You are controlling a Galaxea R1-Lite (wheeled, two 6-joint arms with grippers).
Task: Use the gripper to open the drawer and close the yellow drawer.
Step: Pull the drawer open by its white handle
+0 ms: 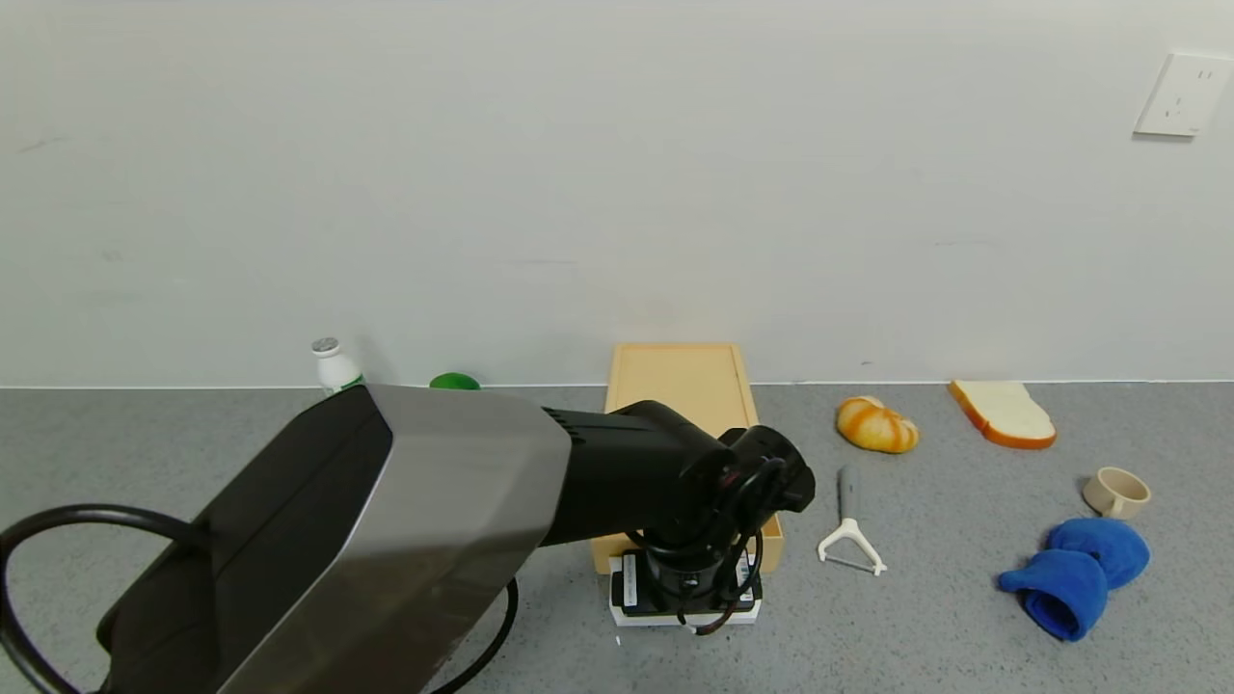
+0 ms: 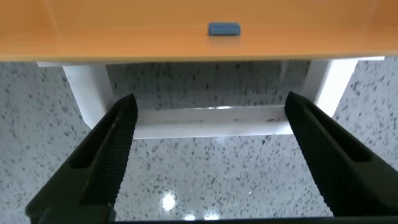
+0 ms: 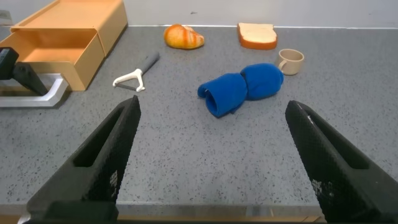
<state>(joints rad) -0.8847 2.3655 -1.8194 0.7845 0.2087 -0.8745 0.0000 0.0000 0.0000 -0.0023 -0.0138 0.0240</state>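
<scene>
**Left gripper spread around the drawer's white handle**

The left gripper (image 2: 208,158) is hanging low over the grey speckled countertop (image 1: 925,627) at the near end of the yellow drawer (image 1: 686,386), its arm reaching in across the head view from the robot's left. In the left wrist view its two black fingers (image 2: 102,158) are standing wide apart, one at each end of the white loop handle (image 2: 211,120), whose front bar is running across between the fingertips; whether either finger is touching the handle cannot be told. Just past the handle the drawer's tan front face is showing a small blue tab (image 2: 223,28). In the right wrist view the drawer is sitting pulled partway out of its case (image 3: 93,18).

The right gripper (image 3: 208,155) is hovering with fingers spread, well off to the robot's right, looking over a blue cloth (image 3: 242,87), a peeler (image 3: 138,73), a bread roll (image 3: 183,37), a toast slice (image 3: 257,35) and a cup (image 3: 290,61).
</scene>
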